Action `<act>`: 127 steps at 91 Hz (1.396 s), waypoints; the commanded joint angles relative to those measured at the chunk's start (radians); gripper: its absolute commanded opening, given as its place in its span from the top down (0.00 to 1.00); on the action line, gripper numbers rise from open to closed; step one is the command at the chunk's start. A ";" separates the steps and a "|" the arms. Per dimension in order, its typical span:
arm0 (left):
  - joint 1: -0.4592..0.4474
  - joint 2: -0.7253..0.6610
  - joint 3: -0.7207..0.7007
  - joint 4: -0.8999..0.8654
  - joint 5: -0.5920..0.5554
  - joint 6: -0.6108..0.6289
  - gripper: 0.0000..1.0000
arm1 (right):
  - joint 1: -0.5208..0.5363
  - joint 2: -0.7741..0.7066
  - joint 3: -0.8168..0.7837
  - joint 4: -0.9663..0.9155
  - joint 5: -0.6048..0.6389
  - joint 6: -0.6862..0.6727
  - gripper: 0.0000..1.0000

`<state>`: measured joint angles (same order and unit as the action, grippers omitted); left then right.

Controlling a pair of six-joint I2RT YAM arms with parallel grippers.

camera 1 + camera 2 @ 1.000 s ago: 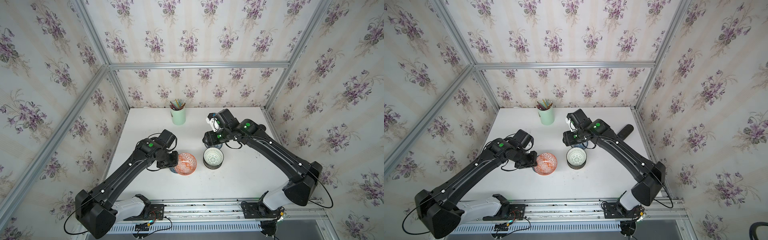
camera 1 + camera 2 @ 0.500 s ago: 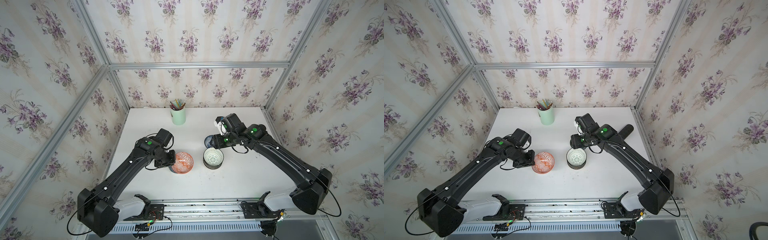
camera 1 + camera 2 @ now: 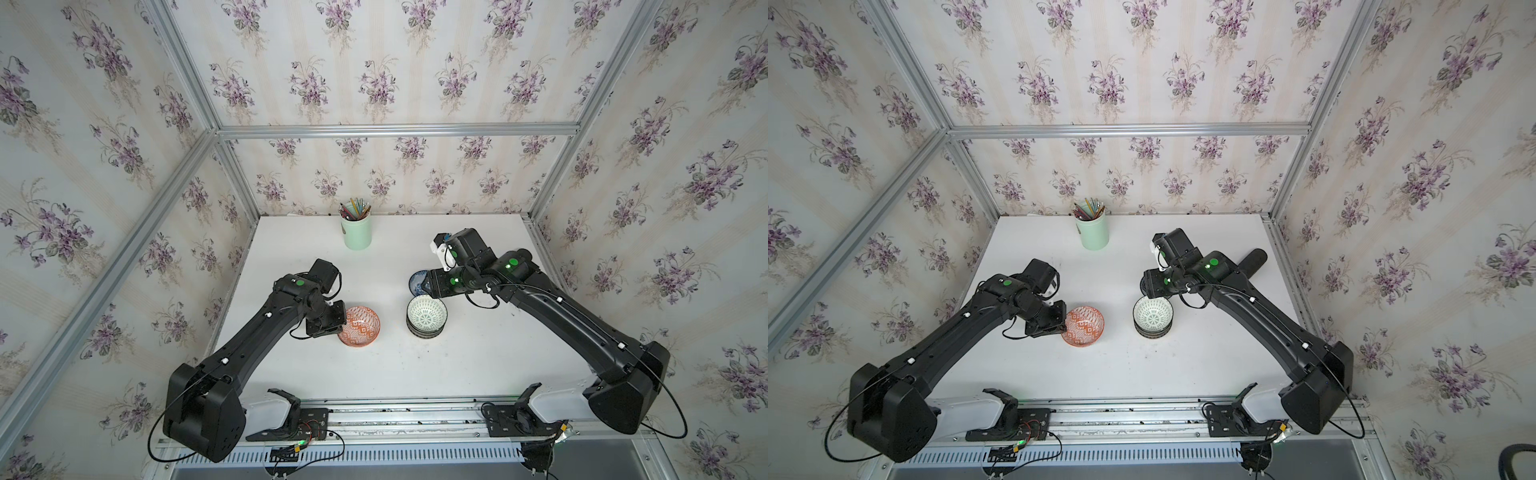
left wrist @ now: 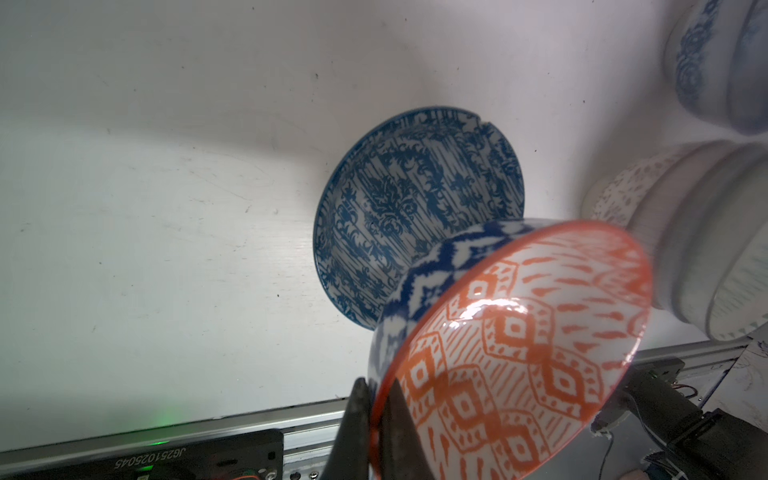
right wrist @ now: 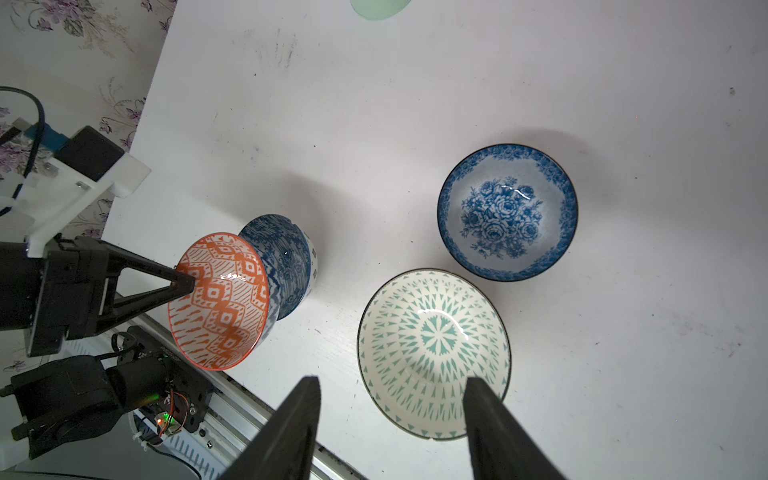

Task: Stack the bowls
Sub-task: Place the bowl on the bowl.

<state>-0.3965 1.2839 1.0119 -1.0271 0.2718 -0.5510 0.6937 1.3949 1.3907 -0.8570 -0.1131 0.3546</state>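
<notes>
The left gripper (image 4: 376, 399) is clamped on the rim of a small round orange geometric ceramic bowl (image 4: 519, 353). One finger is inside and one is on the blue-and-white zigzag outside. Its wrist view shows only the fingertips, and the rest is cut off. This bowl is tilted and empty, above a blue-and-white scroll-patterned ceramic bowl (image 4: 415, 208) that sits on the white table (image 3: 457, 365). Whether the two bowls touch cannot be told, and in both top views the orange one hides the lower one.

The right gripper (image 5: 390, 380) hangs with its jaws apart, holding nothing, close to a stack of bowls (image 3: 424, 332). An empty white ceramic bowl with green triangles (image 5: 432, 353) tops the stack. Dark rims show beneath it, but their number cannot be counted, and the left wrist view blurs them.

Just beside the stack stands an empty blue-and-white rose-patterned ceramic bowl (image 5: 507, 212). In the top views the right arm covers most of it.

Near the table's far edge, a tall mint-green cup (image 3: 356, 232) holds coloured pencils (image 3: 353, 208).
</notes>
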 commanded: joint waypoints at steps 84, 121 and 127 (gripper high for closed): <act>0.078 0.072 -0.109 0.209 0.038 -0.004 1.00 | 0.001 -0.051 -0.077 0.075 -0.053 0.024 0.41; 0.084 0.084 -0.128 0.220 0.028 -0.004 1.00 | 0.001 -0.057 -0.097 0.082 -0.056 0.026 0.41; 0.084 0.084 -0.130 0.218 0.025 -0.004 1.00 | -0.001 -0.057 -0.099 0.082 -0.056 0.024 0.41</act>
<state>-0.3138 1.3685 0.8845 -0.8246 0.2886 -0.5533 0.6937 1.3407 1.2926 -0.7952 -0.1692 0.3744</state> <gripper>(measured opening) 0.081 0.594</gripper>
